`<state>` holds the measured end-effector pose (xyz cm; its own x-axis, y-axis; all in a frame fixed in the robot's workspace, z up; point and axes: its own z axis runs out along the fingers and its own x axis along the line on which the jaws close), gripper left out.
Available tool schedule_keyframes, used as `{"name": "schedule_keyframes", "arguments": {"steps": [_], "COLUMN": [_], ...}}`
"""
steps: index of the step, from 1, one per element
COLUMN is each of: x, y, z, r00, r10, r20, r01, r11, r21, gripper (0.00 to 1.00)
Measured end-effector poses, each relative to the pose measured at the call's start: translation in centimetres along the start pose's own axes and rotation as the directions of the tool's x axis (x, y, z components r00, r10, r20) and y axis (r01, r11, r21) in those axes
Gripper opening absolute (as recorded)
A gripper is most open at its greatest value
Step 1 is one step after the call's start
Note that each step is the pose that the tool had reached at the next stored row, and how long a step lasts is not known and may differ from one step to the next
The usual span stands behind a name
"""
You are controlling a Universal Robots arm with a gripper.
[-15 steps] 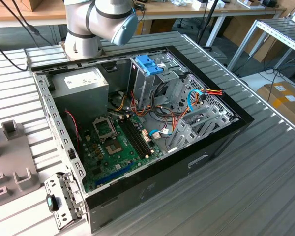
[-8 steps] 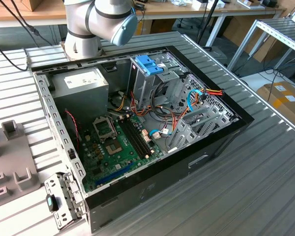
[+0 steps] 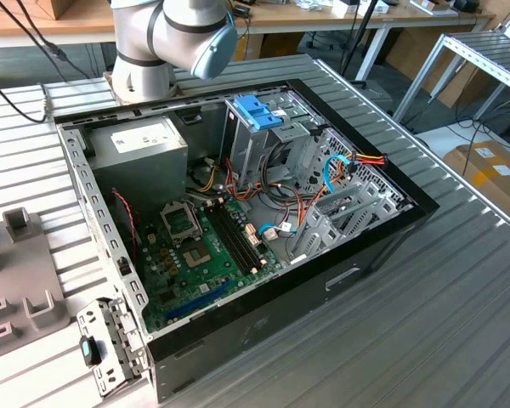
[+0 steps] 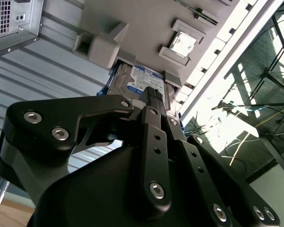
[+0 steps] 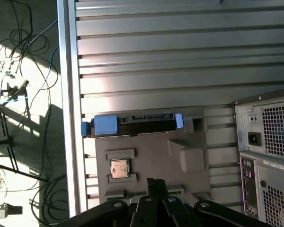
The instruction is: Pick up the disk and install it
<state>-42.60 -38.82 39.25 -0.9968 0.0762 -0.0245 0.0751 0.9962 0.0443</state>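
Gripper [image 5: 156, 181] jaws clenched on nothing, near grey fixture [image 5: 151, 147]; disk [image 4: 140, 81] at fixture edge, blue-white label print unreadable.

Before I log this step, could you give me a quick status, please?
Pincer over grey fixture, short of the disk. Disk seated in fixture's edge slot. Processor chip nearby in fixture.

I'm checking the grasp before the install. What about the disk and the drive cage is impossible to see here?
Disk, second wrist view: its near end is hidden behind the gripper.
Disk, first wrist view: part of it is hidden by the grey fixture.
Drive cage, exterior view: its inside is hidden by its own walls.
Arm, exterior view: cut off by the top edge.
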Motion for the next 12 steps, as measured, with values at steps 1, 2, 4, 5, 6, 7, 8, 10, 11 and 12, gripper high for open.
{"name": "schedule_keyframes", "arguments": {"steps": [1,2,4,5,6,7,8,10,11,12], "x": [0.11,0.32,0.62,0.77,0.79,0.79,0.80,0.82,0.82,0.83], "y": [-0.01,-0.02,-0.05,-0.06,-0.06,-0.06,-0.06,-0.06,-0.06,-0.06], "z": [-0.01,-0.01,-0.01,-0.02,-0.02,-0.02,-0.02,-0.02,-0.02,-0.02], "r00": [1.0000,1.0000,1.0000,1.0000,1.0000,1.0000,1.0000,1.0000,1.0000,1.0000], "r10": [0.000,0.000,0.000,0.000,0.000,0.000,0.000,0.000,0.000,0.000], "r20": [0.0000,0.0000,0.0001,0.0000,0.0000,0.0000,0.0000,0.0000,0.0000,0.0000], "r01": [0.000,0.000,0.000,0.000,0.000,0.000,0.000,0.000,0.000,0.000], "r11": [1.0000,1.0000,1.0000,1.0000,1.0000,1.0000,1.0000,1.0000,1.0000,1.0000], "r21": [0.0000,0.0000,-0.0001,0.0000,-0.0001,-0.0001,0.0000,0.0000,0.0000,0.0000], "gripper": [0.11,0.11,0.11,0.11,0.11,0.11,0.11,0.11,0.11,0.11]}}
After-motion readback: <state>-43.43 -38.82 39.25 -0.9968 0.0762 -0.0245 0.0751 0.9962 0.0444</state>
